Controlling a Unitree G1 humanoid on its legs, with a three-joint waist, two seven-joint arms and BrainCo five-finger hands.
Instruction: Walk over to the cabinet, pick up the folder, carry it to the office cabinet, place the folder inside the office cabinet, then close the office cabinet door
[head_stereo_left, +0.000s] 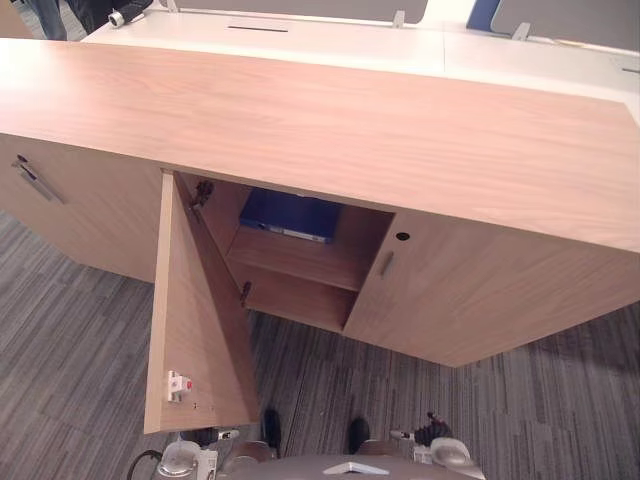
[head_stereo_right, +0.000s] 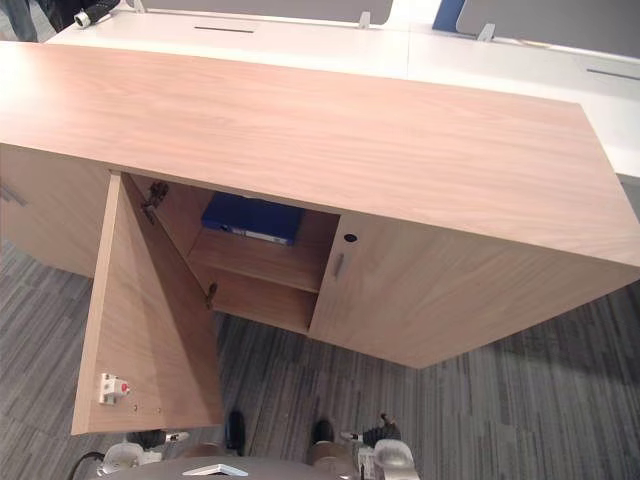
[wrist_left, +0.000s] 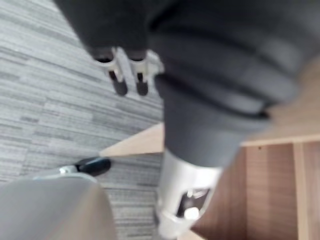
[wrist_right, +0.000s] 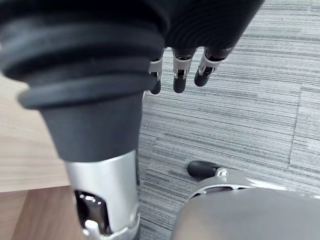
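A blue folder (head_stereo_left: 290, 214) lies on the cabinet (head_stereo_left: 330, 130) interior's upper shelf (head_stereo_left: 300, 258).

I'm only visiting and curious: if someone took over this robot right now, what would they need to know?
Left hand: open, fingers relaxed, holding nothing, hanging over the carpet.
Right hand: open, holding nothing, also over the carpet.
Folder: blue, lying on the upper shelf inside the cabinet.
Door: swung wide open on the robot's left side of the opening.
Done: folder is inside.
Left: push the door shut.
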